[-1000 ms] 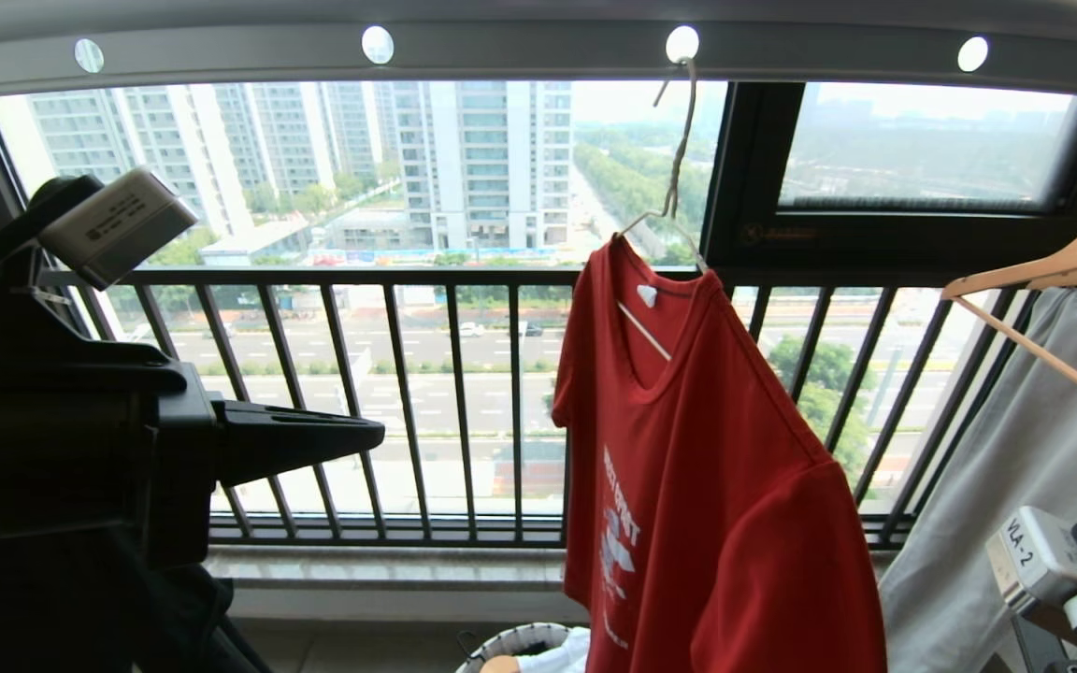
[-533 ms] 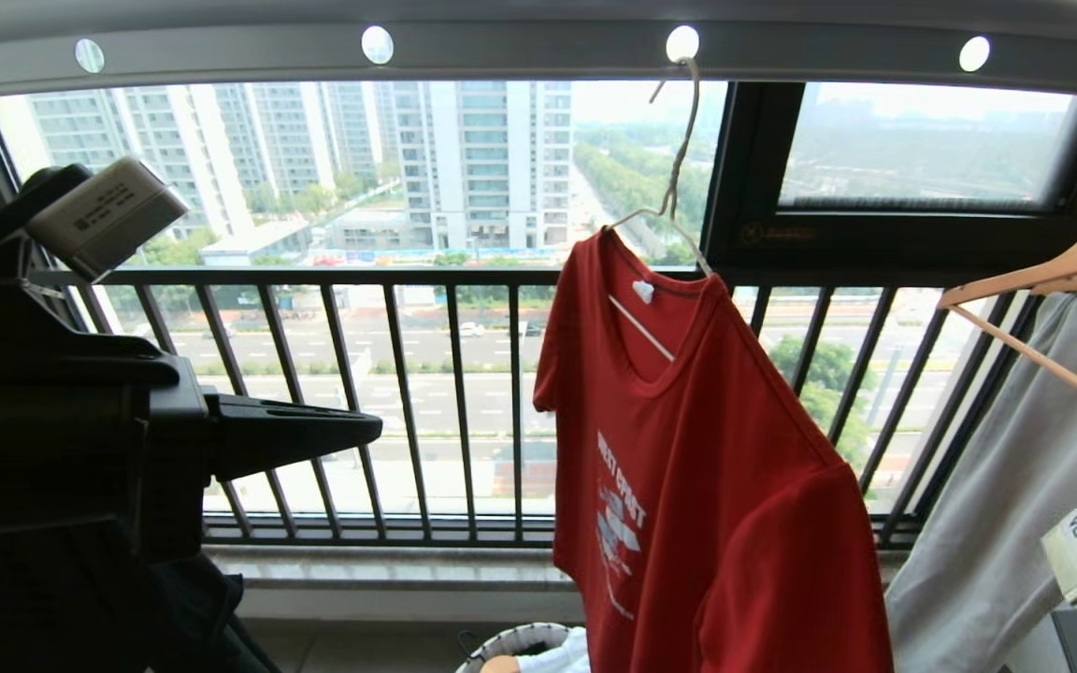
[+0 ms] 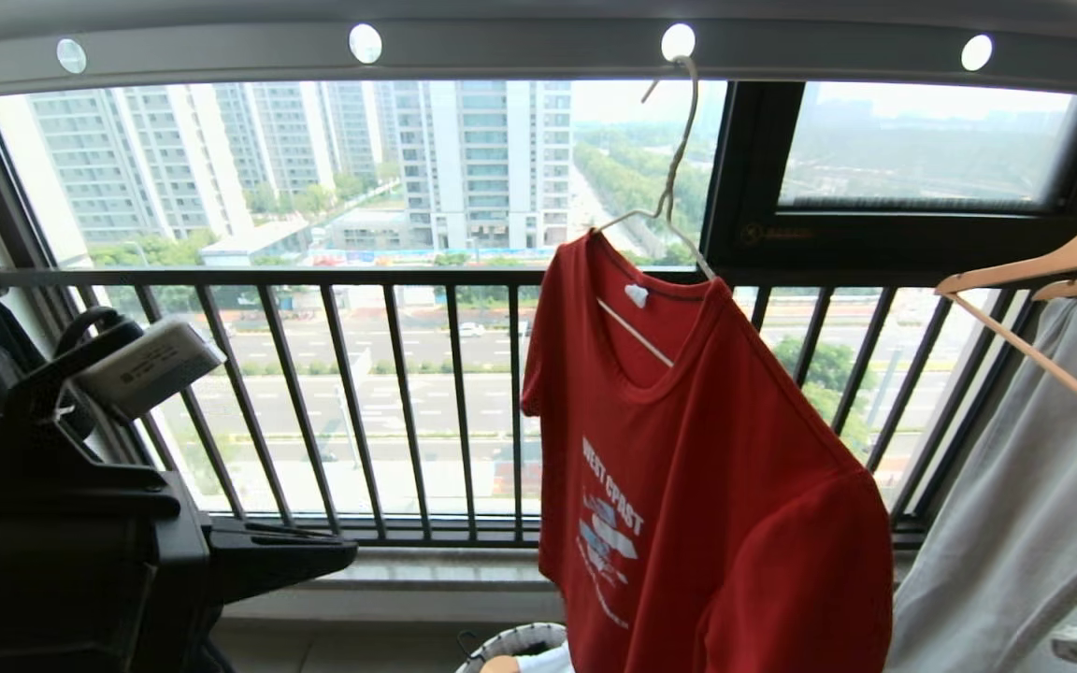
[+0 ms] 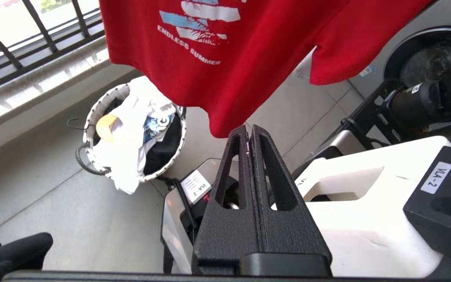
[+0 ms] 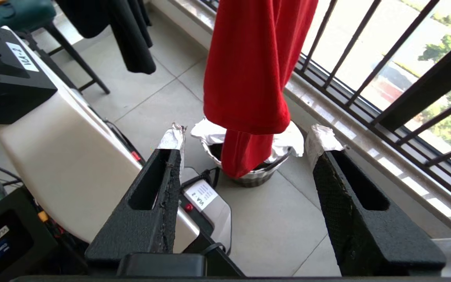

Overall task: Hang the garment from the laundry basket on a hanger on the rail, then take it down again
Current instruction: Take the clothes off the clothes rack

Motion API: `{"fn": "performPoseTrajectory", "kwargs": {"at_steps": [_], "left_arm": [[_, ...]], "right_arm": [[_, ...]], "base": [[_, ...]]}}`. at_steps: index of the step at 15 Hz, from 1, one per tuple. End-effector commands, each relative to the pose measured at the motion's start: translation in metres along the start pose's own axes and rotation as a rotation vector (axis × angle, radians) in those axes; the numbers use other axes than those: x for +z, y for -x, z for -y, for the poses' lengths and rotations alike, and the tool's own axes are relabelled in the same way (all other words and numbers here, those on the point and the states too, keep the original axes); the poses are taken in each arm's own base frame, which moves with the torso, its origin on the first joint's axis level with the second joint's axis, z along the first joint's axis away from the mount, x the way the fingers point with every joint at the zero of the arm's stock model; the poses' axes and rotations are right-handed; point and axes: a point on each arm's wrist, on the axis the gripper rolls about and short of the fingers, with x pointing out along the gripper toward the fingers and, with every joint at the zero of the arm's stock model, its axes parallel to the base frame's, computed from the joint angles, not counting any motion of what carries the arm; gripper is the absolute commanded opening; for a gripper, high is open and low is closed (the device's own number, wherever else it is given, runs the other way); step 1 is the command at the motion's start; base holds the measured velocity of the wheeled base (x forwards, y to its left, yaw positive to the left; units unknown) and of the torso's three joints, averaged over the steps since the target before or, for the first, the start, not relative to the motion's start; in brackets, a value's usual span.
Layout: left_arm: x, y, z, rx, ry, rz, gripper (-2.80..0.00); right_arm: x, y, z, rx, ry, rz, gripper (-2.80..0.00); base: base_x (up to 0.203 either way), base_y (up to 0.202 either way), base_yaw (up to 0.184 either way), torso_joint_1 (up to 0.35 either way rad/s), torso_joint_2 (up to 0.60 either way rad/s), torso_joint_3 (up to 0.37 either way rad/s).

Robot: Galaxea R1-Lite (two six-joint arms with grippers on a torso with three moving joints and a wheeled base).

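High-rise towers fill the balcony window behind the black railing (image 3: 389,393). From the grey rail (image 3: 520,51) a cream wire hanger (image 3: 665,201) carries the red T-shirt (image 3: 697,467), above the laundry basket (image 4: 92,117) on the tiled floor. Left gripper (image 4: 249,131) is clenched empty beneath the hem; right gripper (image 5: 245,141) stands spread, holding nothing.

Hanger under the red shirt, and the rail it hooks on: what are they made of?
Hanger: looks like thin cream-coated wire, with a twisted neck below the hook; metal core likely. Rail: smooth matte grey bar with punched round holes, probably painted or anodised metal. Red shirt: soft matte knit, cotton-like, with a white print.
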Motion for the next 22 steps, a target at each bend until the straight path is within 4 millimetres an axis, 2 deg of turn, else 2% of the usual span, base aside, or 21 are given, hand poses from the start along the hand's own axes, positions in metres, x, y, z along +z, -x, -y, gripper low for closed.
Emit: {"fn": "performPoseTrajectory", "kwargs": {"at_steps": [1,5,8,11,12,15,17,18,20,22], "left_arm": [[-0.026,0.008,-0.001,0.045,0.019,-0.033,-2.8],[-0.07,0.05,0.011,0.156,-0.022,0.093,-2.8],[-0.108,0.082,0.017,0.336,-0.019,0.267,-2.8],[-0.136,0.103,0.032,0.588,0.026,0.468,-2.8],[-0.149,0.108,0.04,0.617,0.015,0.529,-2.8],[-0.19,0.105,0.053,0.644,-0.003,0.589,-2.8],[-0.213,0.091,0.045,0.65,-0.009,0.553,-2.8],[-0.218,0.084,0.04,0.666,-0.012,0.522,-2.8],[-0.222,0.075,0.03,0.715,-0.024,0.524,-2.8],[-0.225,0.063,0.016,0.785,-0.074,0.579,-2.8]], "right_arm": [[-0.017,0.032,-0.003,-0.095,-0.016,0.128,-2.8],[-0.044,0.053,-0.01,-0.341,-0.072,0.242,-2.8],[-0.058,0.066,-0.022,-0.523,-0.111,0.341,-2.8],[-0.055,0.078,-0.029,-0.743,-0.147,0.414,-2.8],[-0.055,0.08,-0.028,-0.827,-0.167,0.416,-2.8],[-0.053,0.081,-0.03,-0.942,-0.187,0.418,-2.8],[-0.049,0.085,-0.039,-1.023,-0.176,0.431,-2.8],[-0.054,0.087,-0.044,-1.008,-0.162,0.457,-2.8],[-0.077,0.083,-0.053,-0.932,-0.127,0.498,-2.8],[-0.112,0.062,-0.053,-0.792,-0.088,0.474,-2.8]], "base": [[0.0,0.0,0.0,0.0,0.0,0.0],[0.0,0.0,0.0,0.0,0.0,0.0],[0.0,0.0,0.0,0.0,0.0,0.0],[0.0,0.0,0.0,0.0,0.0,0.0],[0.0,0.0,0.0,0.0,0.0,0.0],[0.0,0.0,0.0,0.0,0.0,0.0],[0.0,0.0,0.0,0.0,0.0,0.0],[0.0,0.0,0.0,0.0,0.0,0.0],[0.0,0.0,0.0,0.0,0.0,0.0],[0.0,0.0,0.0,0.0,0.0,0.0]]}}
